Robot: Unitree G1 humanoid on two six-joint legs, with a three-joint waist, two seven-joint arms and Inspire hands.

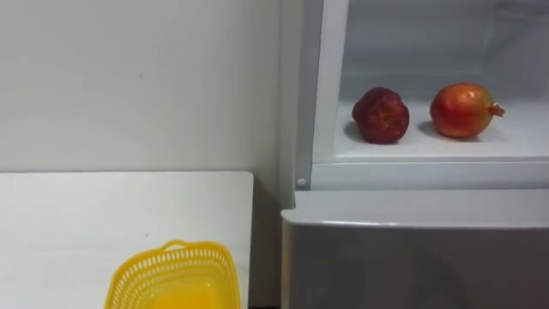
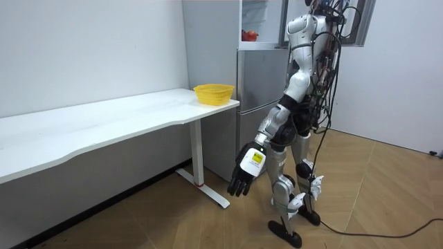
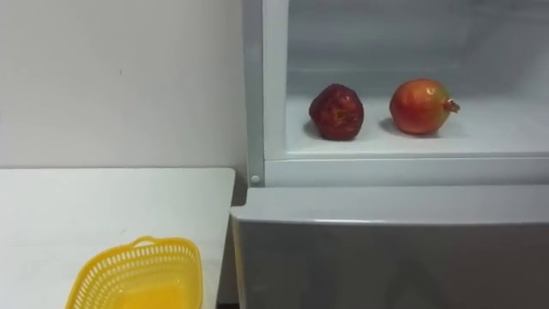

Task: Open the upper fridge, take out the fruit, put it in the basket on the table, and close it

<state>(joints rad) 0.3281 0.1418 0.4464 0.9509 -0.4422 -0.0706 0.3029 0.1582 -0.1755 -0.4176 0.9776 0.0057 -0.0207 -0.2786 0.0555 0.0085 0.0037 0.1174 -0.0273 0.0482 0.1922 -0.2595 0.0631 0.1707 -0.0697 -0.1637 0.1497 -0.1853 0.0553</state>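
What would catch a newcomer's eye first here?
Two fruits sit on the open upper fridge shelf: a dark red fruit on the left and an orange-red pomegranate to its right. Below left, a yellow basket stands on the white table near the fridge. The left robot hand hangs open at the robot's side.

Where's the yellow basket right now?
In the left eye view, the yellow basket sits at lower left on the white table, near its right edge, beside the fridge.
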